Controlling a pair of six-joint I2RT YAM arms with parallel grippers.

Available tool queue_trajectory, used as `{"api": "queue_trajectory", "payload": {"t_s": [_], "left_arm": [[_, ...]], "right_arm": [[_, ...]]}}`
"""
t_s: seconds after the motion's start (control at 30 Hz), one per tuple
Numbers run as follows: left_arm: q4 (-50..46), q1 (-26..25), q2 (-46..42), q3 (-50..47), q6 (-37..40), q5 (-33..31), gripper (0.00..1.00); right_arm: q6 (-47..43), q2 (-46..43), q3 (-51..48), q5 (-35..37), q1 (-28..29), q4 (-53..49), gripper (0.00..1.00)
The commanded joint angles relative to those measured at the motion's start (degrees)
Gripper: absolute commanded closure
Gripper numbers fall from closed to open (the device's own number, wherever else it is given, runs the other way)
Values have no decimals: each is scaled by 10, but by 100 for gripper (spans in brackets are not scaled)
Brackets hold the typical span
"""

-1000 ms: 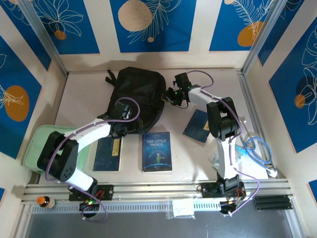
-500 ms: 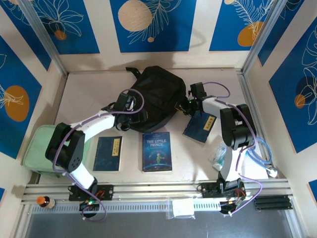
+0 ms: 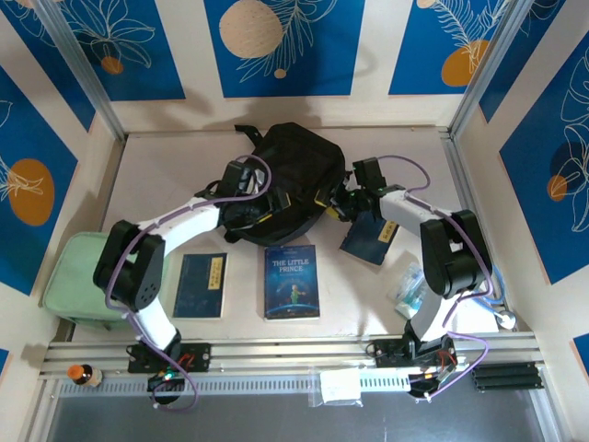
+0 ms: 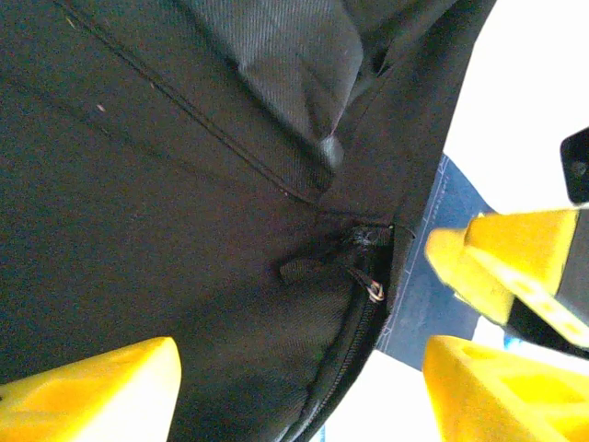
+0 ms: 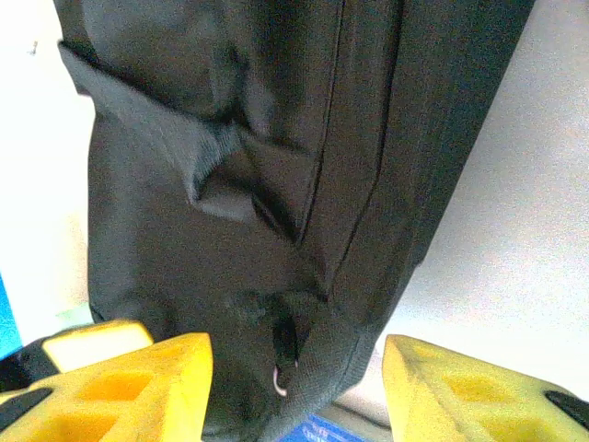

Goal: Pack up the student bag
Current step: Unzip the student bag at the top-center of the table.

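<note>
Shifted student bag [image 3: 290,170] rightward to the desk's [image 3: 166,157] back centre; parted right end effector [image 3: 339,204] around its zip corner [image 4: 368,241]; kept left end effector [image 3: 262,214] wide over fabric. Packing apparently unstarted.

The left arm [image 3: 179,221] and the right arm [image 3: 405,204] are built alike, of white tubular links joined by black rounded joint housings. A thin purple cable [image 3: 256,170] is looped loosely along the left arm, and a matching one is strung along the right. The black left base [image 3: 166,357] is seen at seven o'clock in the overhead view and the black right base [image 3: 416,352] at five o'clock. The left gripper [image 4: 299,378] is fitted with blocky bright-yellow fingers [image 4: 92,391]. On the right gripper [image 5: 296,368] the same yellow fingers [image 5: 129,382] are moulded with square recessed pockets.
</note>
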Motion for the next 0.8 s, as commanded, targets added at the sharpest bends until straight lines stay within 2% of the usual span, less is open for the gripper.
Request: {"api": "queue_trajectory", "payload": {"t_s": [0.0, 0.17, 0.33, 0.6, 0.77], "left_arm": [[20, -16, 25, 18, -48, 34, 32], [19, -27, 68, 30, -75, 37, 40], [43, -35, 91, 36, -97, 53, 45], [54, -41, 121, 47, -106, 63, 50], [55, -43, 134, 55, -100, 67, 60]], "right_arm": [[24, -10, -24, -28, 18, -5, 48], [23, 14, -31, -31, 33, -1, 52], [26, 34, -44, -15, 39, 2, 63], [36, 50, -76, -1, 42, 33, 70], [42, 54, -91, 0, 42, 52, 75]]}}
